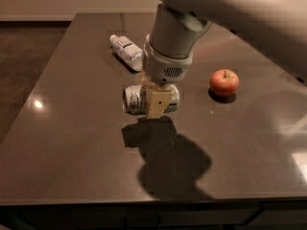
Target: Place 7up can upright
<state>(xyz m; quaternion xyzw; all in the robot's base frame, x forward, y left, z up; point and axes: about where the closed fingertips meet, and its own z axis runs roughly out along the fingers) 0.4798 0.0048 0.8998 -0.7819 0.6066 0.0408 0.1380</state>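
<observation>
Cream-coloured fingers point(157, 105) of our gripper point(154, 101) are clamped on the 7up can point(135, 99). We hold it on its side just above the dark worktop point(72, 147), with its shadow beneath. A red apple point(224, 82) sits well apart to the right, and a water bottle point(126, 51) lies farther back near our wrist.

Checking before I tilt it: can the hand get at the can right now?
Yes, it seems so: the hand is clamped across the can, which lies sideways. The bottle and the apple sit well apart, so nothing blocks it.
</observation>
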